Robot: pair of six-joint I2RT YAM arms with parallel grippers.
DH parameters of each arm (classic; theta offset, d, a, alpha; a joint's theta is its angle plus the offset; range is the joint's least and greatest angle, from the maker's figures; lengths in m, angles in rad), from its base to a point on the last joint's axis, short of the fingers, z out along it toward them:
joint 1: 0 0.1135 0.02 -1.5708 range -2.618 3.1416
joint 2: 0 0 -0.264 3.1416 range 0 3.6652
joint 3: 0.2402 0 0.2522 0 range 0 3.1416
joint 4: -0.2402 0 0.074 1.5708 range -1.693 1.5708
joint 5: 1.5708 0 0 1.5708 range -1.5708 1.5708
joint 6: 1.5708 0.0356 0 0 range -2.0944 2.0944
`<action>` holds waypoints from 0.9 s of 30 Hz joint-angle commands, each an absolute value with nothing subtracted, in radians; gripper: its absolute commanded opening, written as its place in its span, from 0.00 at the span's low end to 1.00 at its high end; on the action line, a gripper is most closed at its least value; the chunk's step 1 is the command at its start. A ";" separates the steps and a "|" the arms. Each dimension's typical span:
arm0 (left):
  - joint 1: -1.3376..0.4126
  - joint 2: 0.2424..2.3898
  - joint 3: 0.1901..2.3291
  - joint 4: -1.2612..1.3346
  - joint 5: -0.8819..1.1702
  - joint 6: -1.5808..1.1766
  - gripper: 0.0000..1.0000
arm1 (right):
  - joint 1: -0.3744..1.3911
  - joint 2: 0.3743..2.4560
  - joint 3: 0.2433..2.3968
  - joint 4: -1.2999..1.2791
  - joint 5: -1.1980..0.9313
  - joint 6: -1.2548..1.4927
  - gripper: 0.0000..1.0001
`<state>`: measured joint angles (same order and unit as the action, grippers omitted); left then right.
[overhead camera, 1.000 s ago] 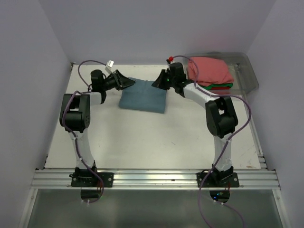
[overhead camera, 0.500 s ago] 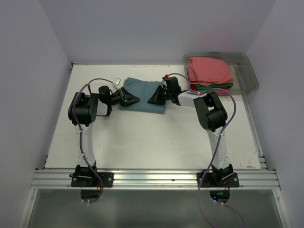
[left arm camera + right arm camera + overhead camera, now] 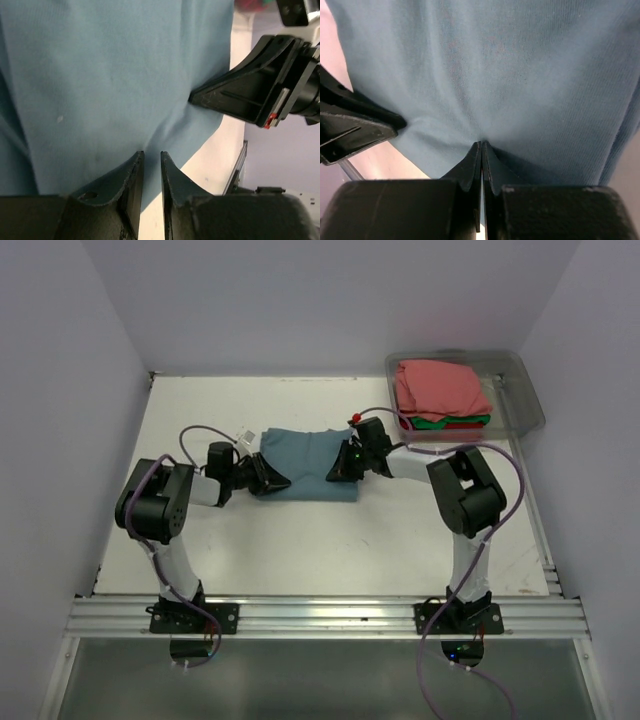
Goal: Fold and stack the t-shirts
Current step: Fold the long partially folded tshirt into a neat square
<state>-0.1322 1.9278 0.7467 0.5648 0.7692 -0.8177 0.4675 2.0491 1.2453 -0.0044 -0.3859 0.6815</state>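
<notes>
Blue tee (image 3: 305, 458) lies on the table (image 3: 300, 550), left of the bin (image 3: 530, 400), well apart from it and a little nearer the arm bases. It is a rough rectangle with a rumpled far edge. Both arms are stretched low, reaching in at it from opposite sides.

Right gripper (image 3: 332, 475) is at the tee's near corner on the bin side. In the right wrist view its fingers (image 3: 470, 167) are pressed flat together with no gap. The tips are at the cloth edge and creases fan out from them into the fabric. It is clenched on a pinch of blue tee. The left wrist view agrees: the tip sits in a pucker at the tee's edge.

Left gripper (image 3: 283, 483) is at the near corner away from the bin, pointing toward the bin. In the left wrist view its fingers (image 3: 131, 175) stand a thin slit apart, tips right at the cloth edge, with the tee spread out beyond them. Cannot tell if any cloth sits in the slit, so whether it is grasping is unclear. The two grippers face each other along the tee's near edge, close but apart.

Inside the bin, pink tee (image 3: 440, 388) is folded and on top. Green tee (image 3: 452, 421) is under it with only its near edge showing. Red tee (image 3: 474, 426) is at the bottom, a sliver at the near edge. The stack sits in the bin's left part. The bin is clear plastic.
</notes>
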 commanded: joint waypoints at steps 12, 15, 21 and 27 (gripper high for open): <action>-0.233 1.484 0.621 0.377 0.609 -0.766 0.21 | 0.519 1.792 1.156 -0.189 -0.334 0.532 0.00; -0.232 1.512 0.781 0.326 0.609 -0.720 0.22 | 0.512 1.787 1.248 -0.207 -0.299 0.520 0.00; -0.230 1.725 0.995 0.348 0.676 -0.703 0.20 | 0.482 1.884 1.415 -0.248 -0.189 0.526 0.00; -0.227 1.931 1.074 0.342 0.703 -0.695 0.18 | 0.446 2.009 1.519 -0.328 -0.048 0.534 0.00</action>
